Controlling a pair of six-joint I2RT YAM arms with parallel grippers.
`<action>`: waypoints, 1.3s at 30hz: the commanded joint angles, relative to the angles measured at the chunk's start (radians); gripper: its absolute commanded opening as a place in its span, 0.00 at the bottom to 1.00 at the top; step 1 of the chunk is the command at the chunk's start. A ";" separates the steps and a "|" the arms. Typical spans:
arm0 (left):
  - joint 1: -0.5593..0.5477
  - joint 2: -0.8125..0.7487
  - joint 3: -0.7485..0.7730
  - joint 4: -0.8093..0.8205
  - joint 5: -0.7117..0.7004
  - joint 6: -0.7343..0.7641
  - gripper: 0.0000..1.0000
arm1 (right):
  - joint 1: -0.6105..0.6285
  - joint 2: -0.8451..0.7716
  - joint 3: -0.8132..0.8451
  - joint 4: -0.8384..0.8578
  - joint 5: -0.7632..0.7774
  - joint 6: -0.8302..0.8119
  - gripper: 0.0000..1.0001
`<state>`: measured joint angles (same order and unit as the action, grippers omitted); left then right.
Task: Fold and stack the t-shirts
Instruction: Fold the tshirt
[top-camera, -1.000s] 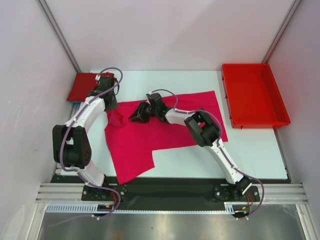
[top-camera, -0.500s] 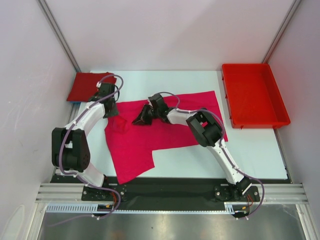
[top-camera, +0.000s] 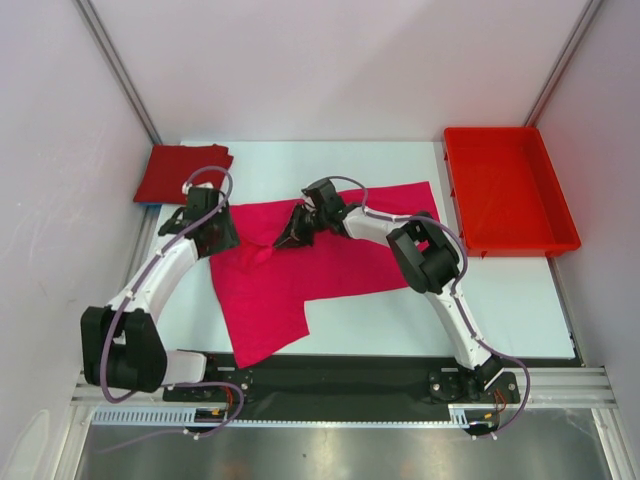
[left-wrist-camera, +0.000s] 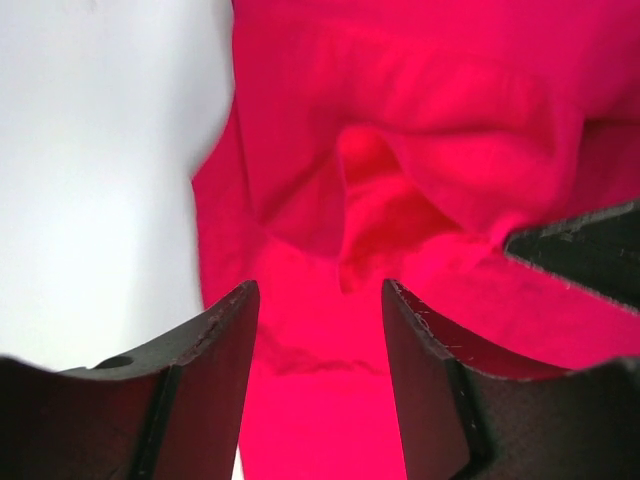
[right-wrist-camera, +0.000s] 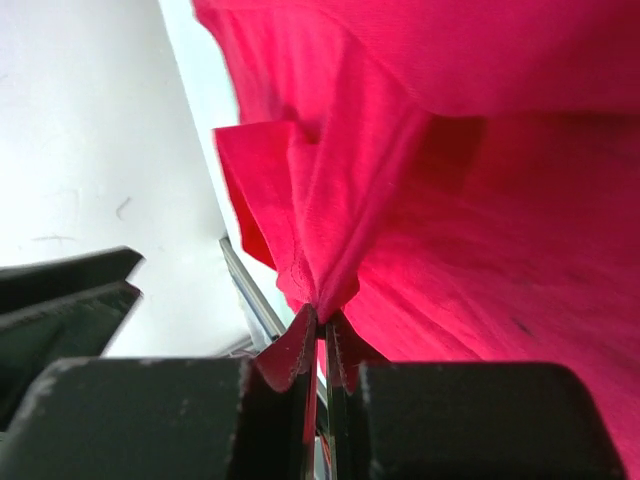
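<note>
The magenta-pink t-shirt (top-camera: 330, 265) lies spread across the middle of the table, its near left part hanging toward the front. My right gripper (top-camera: 292, 236) is shut on a pinched fold of this shirt (right-wrist-camera: 500, 200) near its back left edge, with the cloth drawn up into a ridge at the jaws (right-wrist-camera: 322, 312). My left gripper (top-camera: 222, 238) hovers open over the shirt's left corner; in the left wrist view the rumpled cloth (left-wrist-camera: 420, 180) lies beyond the parted fingers (left-wrist-camera: 225, 340), which hold nothing. The crimson red t-shirt (top-camera: 180, 172) sits folded at the back left corner.
A rigid red plastic tray (top-camera: 505, 190) stands at the back right. White walls close in the table (top-camera: 500, 300) on three sides. A black rail runs along the near edge by the arm bases.
The left gripper has opened, let go of the shirt's left edge and drawn back toward the front. The right gripper has shut on a fold of the magenta shirt and shifted slightly right.
</note>
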<state>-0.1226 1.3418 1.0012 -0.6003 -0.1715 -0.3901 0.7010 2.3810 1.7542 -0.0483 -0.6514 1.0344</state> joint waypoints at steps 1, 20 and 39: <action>-0.009 -0.058 -0.078 -0.018 0.089 -0.111 0.57 | -0.001 -0.036 -0.010 -0.039 -0.036 -0.033 0.07; -0.074 0.158 -0.047 -0.018 -0.086 -0.270 0.52 | -0.021 -0.002 -0.007 -0.036 -0.047 -0.063 0.23; -0.074 0.238 0.002 -0.004 -0.132 -0.271 0.40 | -0.032 -0.019 0.001 -0.110 -0.054 -0.129 0.02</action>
<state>-0.1905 1.5784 0.9565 -0.6113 -0.2653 -0.6487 0.6754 2.3810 1.7321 -0.1219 -0.6823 0.9424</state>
